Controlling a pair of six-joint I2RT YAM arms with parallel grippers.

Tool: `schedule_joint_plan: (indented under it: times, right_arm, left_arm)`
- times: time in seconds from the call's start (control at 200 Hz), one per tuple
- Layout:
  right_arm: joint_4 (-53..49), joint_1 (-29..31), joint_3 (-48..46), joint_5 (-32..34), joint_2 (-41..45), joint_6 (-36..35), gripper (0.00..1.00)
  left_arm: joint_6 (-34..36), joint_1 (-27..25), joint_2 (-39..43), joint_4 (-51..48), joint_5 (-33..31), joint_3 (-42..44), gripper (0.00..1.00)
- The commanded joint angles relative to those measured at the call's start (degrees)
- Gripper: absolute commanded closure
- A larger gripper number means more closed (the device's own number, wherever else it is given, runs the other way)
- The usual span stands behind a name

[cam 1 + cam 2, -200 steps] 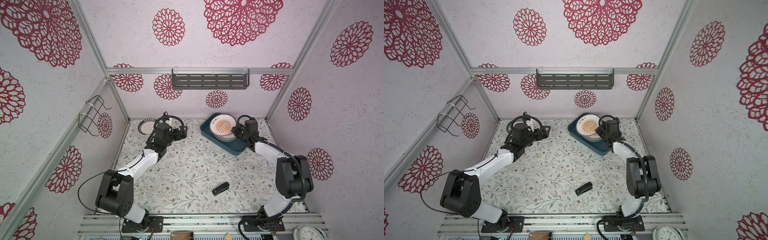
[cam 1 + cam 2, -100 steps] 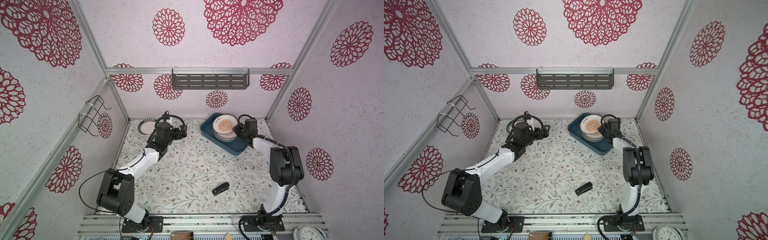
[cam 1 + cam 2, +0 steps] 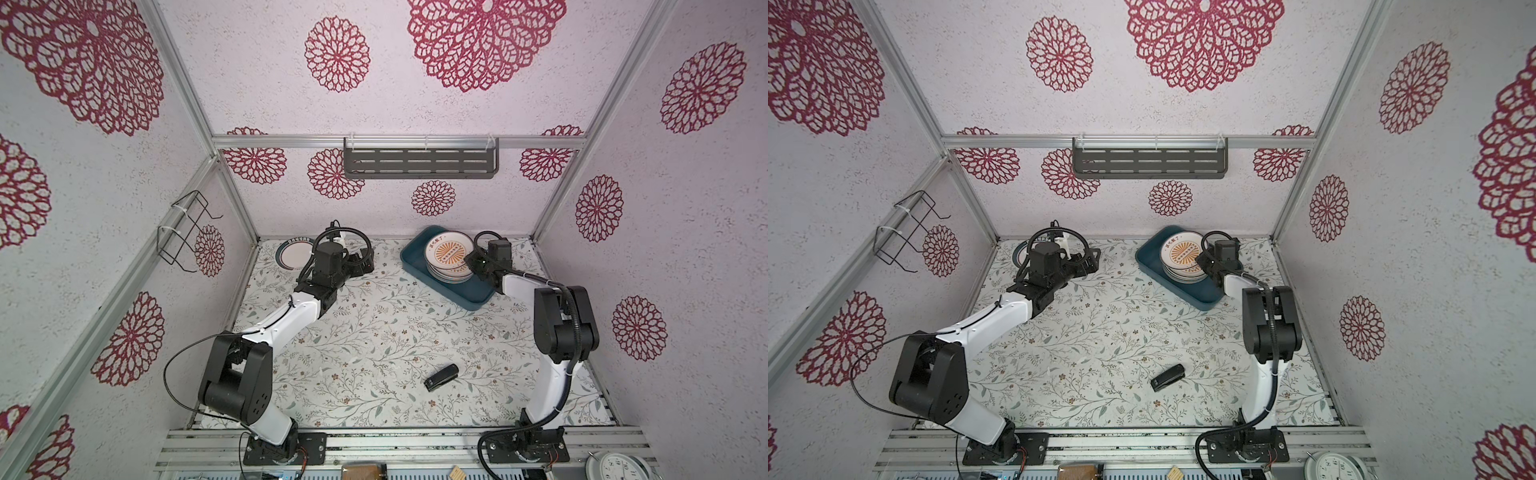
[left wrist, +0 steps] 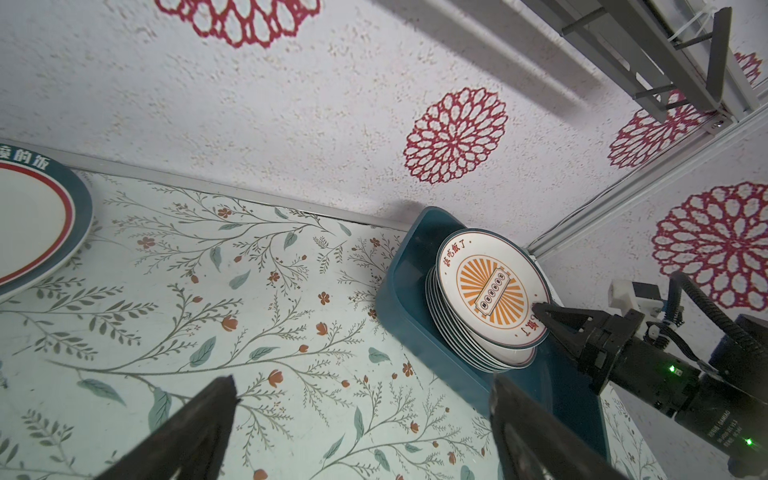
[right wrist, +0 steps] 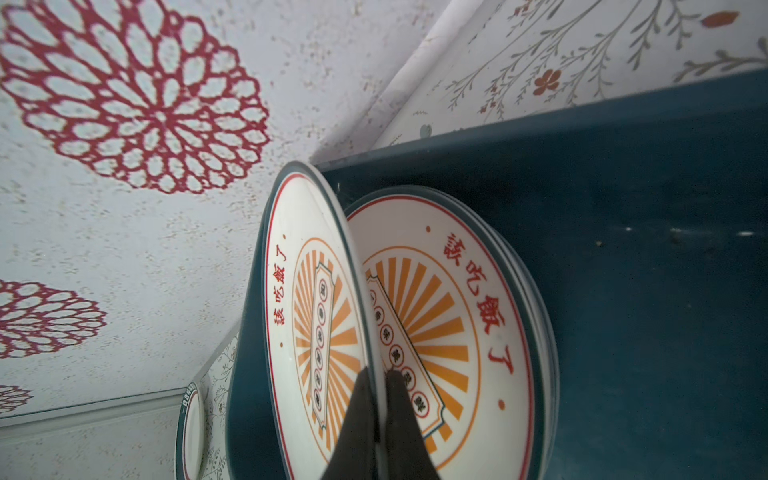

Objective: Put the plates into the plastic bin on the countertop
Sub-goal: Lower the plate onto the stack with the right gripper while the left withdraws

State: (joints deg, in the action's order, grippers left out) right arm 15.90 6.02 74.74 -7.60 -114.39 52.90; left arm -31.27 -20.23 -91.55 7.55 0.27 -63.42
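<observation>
We see the right end effector (image 5: pixel 378 374) clamped on the rim of the top plate (image 5: pixel 307 311), one dark finger (image 5: pixel 357 415) on each face of the rim. That plate has an orange sunburst centre. It tilts up off the stack of plates (image 5: pixel 440 316) beneath it, with its far edge down against the stack. The left wrist view shows the same pinch, the right end effector (image 4: pixel 540 311) at the near edge of the top plate (image 4: pixel 490 291).

The left end effector (image 4: pixel 361 380) stands wide apart, with only the tabletop (image 4: pixel 249 291) between its fingers. In both top views it hangs near the back wall, between the two groups of plates.

The stack sits inside the plastic bin (image 3: pixel 469 297), at its far end; the bin lies at the back right of the tabletop (image 3: pixel 374 332). A lone plate (image 3: pixel 293 255) with a dark teal lettered rim lies flat at the back left, well apart from the bin.

In both top views the left arm covers part of the lone plate, and the left wrist view cuts it off at the frame edge (image 4: pixel 25 224). We cannot count the plates in the stack, as their rims blur together. The left fingers run out of the wrist frame. A small dark object (image 3: pixel 441 377) lies near the front; we cannot tell what it is.
</observation>
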Motion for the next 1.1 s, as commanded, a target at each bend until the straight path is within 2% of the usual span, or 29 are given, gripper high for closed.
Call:
schedule_joint_plan:
  times: [0.0, 0.375, 0.736, 0.776, 0.841, 0.896, 1.091]
  right_arm:
    - [4.9, -0.4, 2.9, -0.9, -0.4, 1.9, 1.0]
    - [3.3, -1.4, -0.7, 1.6, 0.7, 6.3, 1.0]
    - [0.7, -1.6, -5.2, 0.7, 4.1, 5.5, 1.0]
    - [0.2, -1.6, -4.9, 0.2, 3.8, 5.2, 0.91]
    - [-0.7, -1.5, -4.2, -0.3, 3.8, 4.5, 0.71]
    - [-2.1, -1.5, -3.4, -0.2, 3.8, 3.7, 0.61]
    - [-5.3, -1.5, -1.5, 0.2, 4.2, 1.7, 0.45]
  left_arm:
    - [0.4, -0.4, -0.4, -0.2, -0.8, -1.3, 0.03]
    - [0.5, -0.4, -0.9, -1.1, -1.4, -1.8, 0.03]
    - [0.6, 0.5, -4.7, -5.9, -3.5, -5.3, 0.03]
    - [0.2, 0.8, -5.0, -6.0, -3.4, -5.4, 0.03]
    - [-0.7, 1.4, -5.3, -6.3, -3.4, -5.3, 0.03]
    - [-1.9, 2.2, -5.5, -6.7, -3.5, -5.2, 0.03]
    - [-6.0, 6.6, -5.7, -11.1, -4.9, -5.1, 0.03]
